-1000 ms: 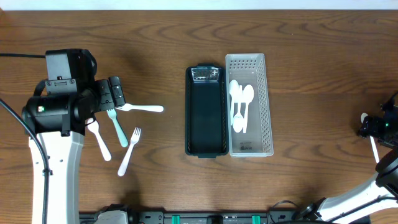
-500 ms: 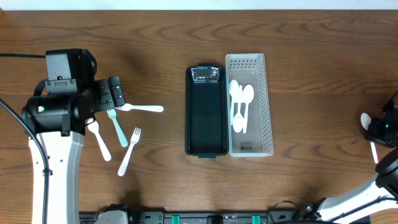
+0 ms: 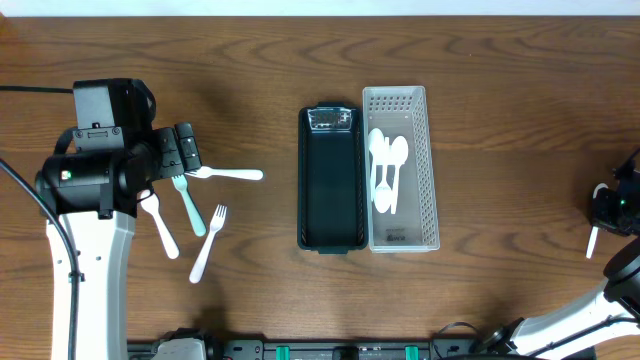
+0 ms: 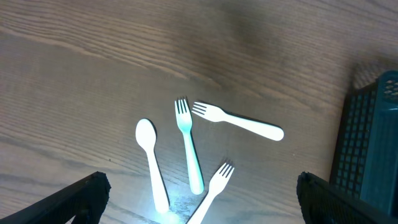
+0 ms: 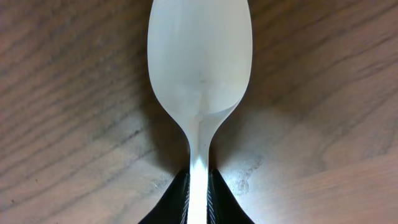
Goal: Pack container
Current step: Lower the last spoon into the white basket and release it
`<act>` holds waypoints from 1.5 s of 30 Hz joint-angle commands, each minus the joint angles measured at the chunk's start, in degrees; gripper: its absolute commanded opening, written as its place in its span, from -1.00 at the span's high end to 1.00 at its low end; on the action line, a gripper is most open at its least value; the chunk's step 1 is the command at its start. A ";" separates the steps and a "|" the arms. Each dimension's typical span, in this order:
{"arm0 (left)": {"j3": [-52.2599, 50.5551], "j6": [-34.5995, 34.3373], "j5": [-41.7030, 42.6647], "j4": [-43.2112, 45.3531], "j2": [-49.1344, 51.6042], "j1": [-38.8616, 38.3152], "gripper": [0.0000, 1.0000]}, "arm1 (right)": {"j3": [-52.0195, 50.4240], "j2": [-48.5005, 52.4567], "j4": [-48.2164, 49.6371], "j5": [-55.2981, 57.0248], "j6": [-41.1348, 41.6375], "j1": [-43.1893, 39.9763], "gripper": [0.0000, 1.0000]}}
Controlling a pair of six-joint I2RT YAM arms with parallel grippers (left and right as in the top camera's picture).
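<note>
Right wrist view: I see a white plastic spoon, smooth oval bowl, thin neck.
Right end effector: clamped on that neck.
Left end effector: spread wide apart.

Far right of the black rectangular plastic container, the right end effector sits at the overhead picture's edge, partly cut off. It covers most of the white plastic spoon, so only the handle end and the tip of the bowl show. From the right wrist, that spoon runs off the bottom edge between the pinching fingers.

Left of the container, the left end effector partly hides the head of the teal plastic fork.

In the left wrist view, the right edge cuts the container and the bottom edge cuts 1 white plastic fork. The left end effector shows only 2 finger ends.
</note>
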 commanded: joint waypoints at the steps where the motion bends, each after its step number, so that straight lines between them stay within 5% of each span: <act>1: 0.74 0.11 -0.42 -0.17 0.22 0.24 -0.96 | -1.18 -0.26 0.46 -3.58 2.23 0.55 0.90; 10: 0.74 0.11 -0.44 -0.15 0.22 0.24 -0.96 | 3.04 -11.41 0.79 -4.63 6.38 11.39 0.97; 20: 0.74 0.11 -0.44 -0.15 0.22 0.24 -0.96 | 4.07 -26.03 -1.53 -4.15 18.73 41.13 0.97; 28: 0.74 0.11 -0.44 -0.15 0.22 0.24 -0.96 | 4.04 -23.58 -2.29 -2.21 28.61 59.45 0.97; 36: 0.74 0.11 -0.42 -0.15 0.22 0.24 -0.96 | 4.02 -13.57 -3.89 -2.21 30.29 65.44 0.98; 45: 0.74 0.13 -0.44 -0.46 0.22 0.24 -0.96 | 4.61 -11.30 -1.75 -1.07 30.23 66.64 0.37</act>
